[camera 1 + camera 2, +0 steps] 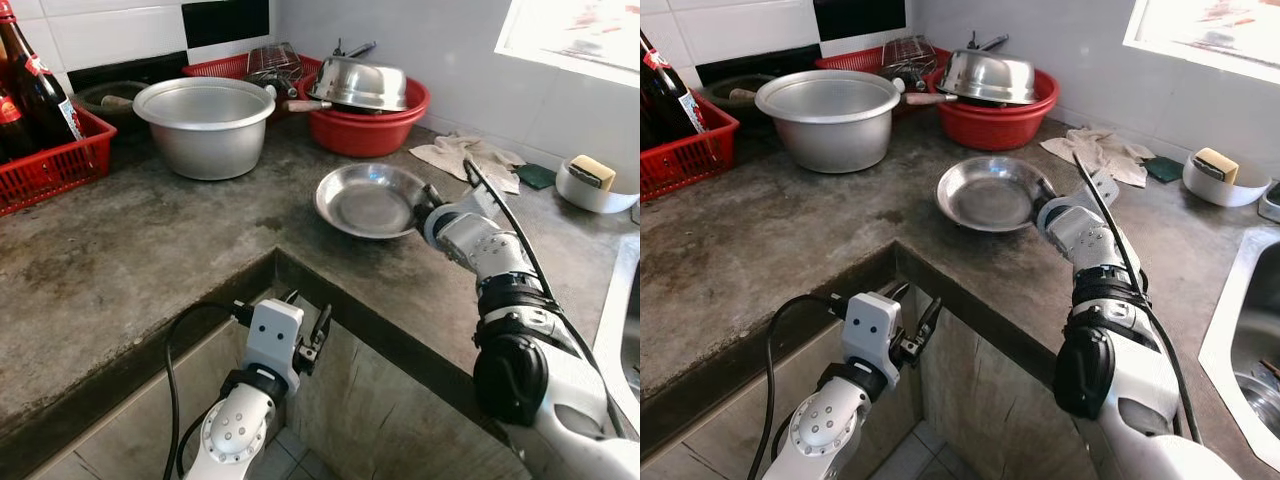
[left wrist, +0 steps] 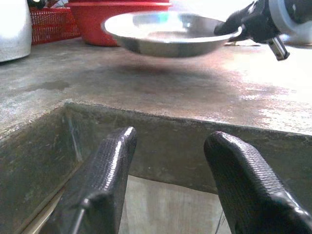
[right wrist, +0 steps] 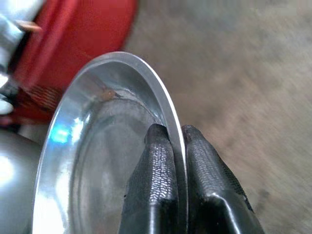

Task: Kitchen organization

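Grey concrete table [image 1: 150, 250] fills the frame's middle; at centre the right hand [image 3: 176, 141] pinches the rim of a shallow round steel plate [image 1: 368, 200], lifted just above it. Lower left, the left hand [image 2: 168, 180] hangs spread below the edge.

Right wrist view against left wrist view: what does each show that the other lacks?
Right wrist alone: two black fingers pinching the rim of the shallow round steel plate, one inside, one outside. Left wrist alone: the left gripper open below the grey concrete counter's edge, and the plate's shadow beneath it, suggesting it is lifted. Both: the plate and the red plastic basin.
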Controlling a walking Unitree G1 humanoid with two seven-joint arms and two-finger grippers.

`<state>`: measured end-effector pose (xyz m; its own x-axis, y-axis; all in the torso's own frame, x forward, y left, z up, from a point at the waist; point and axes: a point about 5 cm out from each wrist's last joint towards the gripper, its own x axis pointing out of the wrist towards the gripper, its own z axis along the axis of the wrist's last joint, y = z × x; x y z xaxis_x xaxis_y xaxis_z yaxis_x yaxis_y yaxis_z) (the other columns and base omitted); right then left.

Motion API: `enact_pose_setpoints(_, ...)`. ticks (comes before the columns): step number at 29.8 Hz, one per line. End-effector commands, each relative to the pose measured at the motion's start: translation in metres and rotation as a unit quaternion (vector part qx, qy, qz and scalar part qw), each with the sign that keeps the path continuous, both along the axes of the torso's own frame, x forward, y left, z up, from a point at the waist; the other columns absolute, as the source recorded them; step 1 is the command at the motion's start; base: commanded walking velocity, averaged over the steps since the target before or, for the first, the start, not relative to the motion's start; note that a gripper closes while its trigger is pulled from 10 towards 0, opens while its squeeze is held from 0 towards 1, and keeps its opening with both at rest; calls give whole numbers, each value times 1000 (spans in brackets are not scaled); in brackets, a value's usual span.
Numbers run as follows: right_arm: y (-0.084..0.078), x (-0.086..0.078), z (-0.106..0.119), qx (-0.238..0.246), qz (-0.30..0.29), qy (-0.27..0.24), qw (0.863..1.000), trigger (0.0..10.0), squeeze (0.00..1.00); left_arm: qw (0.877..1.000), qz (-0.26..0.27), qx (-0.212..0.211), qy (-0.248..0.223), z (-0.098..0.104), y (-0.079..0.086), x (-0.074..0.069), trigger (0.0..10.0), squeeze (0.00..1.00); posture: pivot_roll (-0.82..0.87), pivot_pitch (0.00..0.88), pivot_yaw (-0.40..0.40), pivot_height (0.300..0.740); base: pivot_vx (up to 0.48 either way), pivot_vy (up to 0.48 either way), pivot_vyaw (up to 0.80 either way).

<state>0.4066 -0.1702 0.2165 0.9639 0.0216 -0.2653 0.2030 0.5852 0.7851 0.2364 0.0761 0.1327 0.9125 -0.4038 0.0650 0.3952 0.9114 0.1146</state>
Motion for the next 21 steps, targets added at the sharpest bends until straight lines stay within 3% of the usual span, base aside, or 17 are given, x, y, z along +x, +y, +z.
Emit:
enact_pose_setpoints(1,-7,-3,10,17,-27,-50,998,0,0,1000,-2,2,2,-1,-1,1,10000,0,52,25,-86,740,0,0,0)
enact_pose_setpoints(3,-8,-6,11,6,-38,-68,997,0,0,1000,-3,2,2,-1,-2,1,10000,0,55,26,-84,740,0,0,0)
enact_pose_setpoints(6,-12,-16,15,-59,-47,-96,993,0,0,1000,0,2,1,-1,-1,2,10000,0,56,27,-86,740,0,0,0)
enact_pose_setpoints(10,-11,-28,23,-109,-47,-134,984,0,0,1000,2,2,1,-1,1,2,10000,0,51,28,-81,740,0,0,0)
enact_pose_setpoints(14,-10,-46,31,-171,-61,-180,967,0,0,1000,-1,2,0,0,1,3,10000,0,44,26,-71,740,0,0,0)
enact_pose_setpoints(19,-10,-58,32,-231,-72,-197,950,0,0,1000,-3,2,-2,0,0,4,10000,0,44,24,-71,740,0,0,0)
enact_pose_setpoints(21,-11,-65,34,-269,-87,-205,937,0,0,1000,-1,0,-3,2,1,5,10000,0,45,21,-70,740,0,0,0)
